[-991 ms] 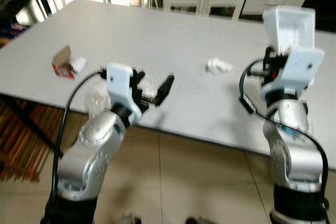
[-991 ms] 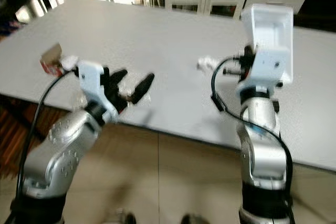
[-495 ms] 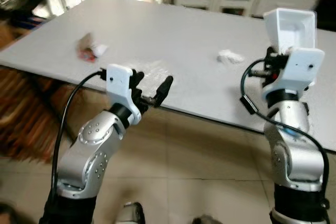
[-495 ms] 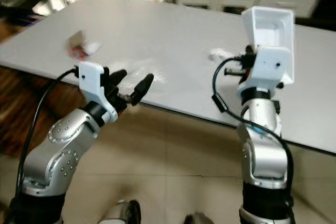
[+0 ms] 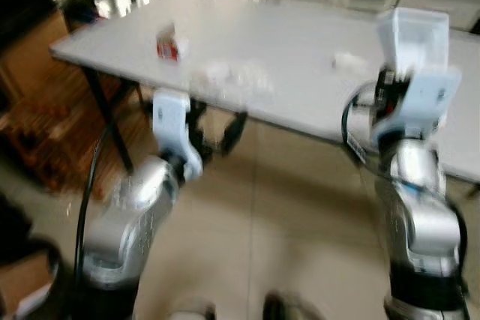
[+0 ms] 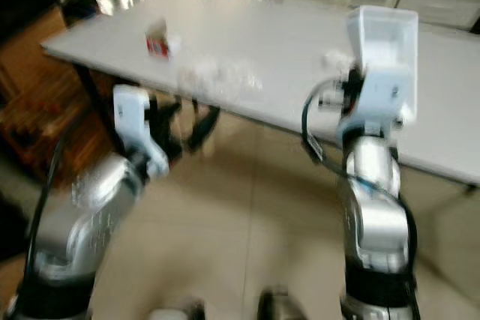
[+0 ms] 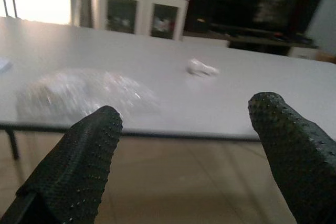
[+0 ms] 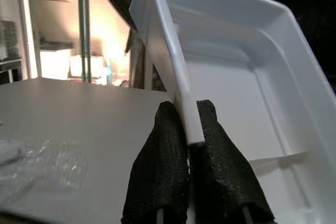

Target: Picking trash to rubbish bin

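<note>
The robot has stepped back: the counter (image 5: 315, 73) now lies farther off than a second ago, and the view is blurred. The left gripper (image 7: 189, 145) hangs before the near edge, jaws spread, empty. The crumpled clear plastic (image 7: 86, 90) still rests near that edge. The right gripper (image 8: 188, 145) pinches the white tray's (image 8: 236, 93) rim. Judging by this, the pick is postponed.
</note>
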`<state>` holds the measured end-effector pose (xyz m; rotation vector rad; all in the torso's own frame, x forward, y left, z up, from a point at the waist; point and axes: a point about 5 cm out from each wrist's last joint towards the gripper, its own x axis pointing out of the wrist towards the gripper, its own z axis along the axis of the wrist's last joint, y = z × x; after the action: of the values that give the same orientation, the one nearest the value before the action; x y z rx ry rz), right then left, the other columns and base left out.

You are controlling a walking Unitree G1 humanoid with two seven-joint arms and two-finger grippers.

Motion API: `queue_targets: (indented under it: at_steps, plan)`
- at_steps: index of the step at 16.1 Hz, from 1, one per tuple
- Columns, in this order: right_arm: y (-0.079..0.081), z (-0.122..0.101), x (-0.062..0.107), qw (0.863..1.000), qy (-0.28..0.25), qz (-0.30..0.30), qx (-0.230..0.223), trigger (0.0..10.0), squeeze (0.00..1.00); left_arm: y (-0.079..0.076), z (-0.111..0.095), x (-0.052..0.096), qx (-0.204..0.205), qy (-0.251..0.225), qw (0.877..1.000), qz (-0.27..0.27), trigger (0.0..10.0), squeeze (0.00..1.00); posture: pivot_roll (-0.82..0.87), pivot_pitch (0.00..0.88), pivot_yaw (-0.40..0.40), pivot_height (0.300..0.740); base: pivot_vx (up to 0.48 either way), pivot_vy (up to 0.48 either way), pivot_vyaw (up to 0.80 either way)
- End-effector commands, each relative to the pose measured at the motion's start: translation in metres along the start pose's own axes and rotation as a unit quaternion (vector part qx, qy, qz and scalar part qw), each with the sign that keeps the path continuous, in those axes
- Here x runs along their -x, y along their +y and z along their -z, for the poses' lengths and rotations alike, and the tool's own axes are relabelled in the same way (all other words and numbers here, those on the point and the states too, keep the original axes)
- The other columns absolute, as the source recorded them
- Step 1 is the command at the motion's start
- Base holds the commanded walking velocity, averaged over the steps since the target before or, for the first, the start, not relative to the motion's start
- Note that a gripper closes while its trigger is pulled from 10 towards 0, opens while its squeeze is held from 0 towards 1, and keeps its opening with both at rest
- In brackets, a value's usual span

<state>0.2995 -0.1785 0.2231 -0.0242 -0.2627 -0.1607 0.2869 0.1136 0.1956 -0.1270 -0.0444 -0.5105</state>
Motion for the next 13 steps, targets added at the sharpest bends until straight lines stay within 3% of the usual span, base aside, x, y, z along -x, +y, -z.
queue_targets:
  at_steps: [1,3,13]
  plan:
    - [-0.0007,-0.0036,-0.001,1.0,-0.005,0.004,-0.006,10.0,0.0,0.0016,-0.0019,0.0003,-0.006,-0.004,1.0,0.003,10.0,0.0,0.03,0.064,-0.015,0.74,0.0,0.0,0.0]
    - [0.0008,-0.0034,-0.0012,1.0,-0.005,0.004,-0.009,10.0,0.0,0.0047,0.0017,0.0006,0.004,0.01,1.0,-0.006,10.0,0.0,0.03,0.065,-0.013,0.74,0.0,0.0,0.0]
    - [0.0051,-0.0013,-0.0024,1.0,-0.003,-0.006,-0.014,10.0,0.0,0.0042,0.0035,0.0031,0.007,0.012,1.0,-0.001,10.0,0.0,0.05,0.075,-0.019,0.74,0.0,0.48,0.0]
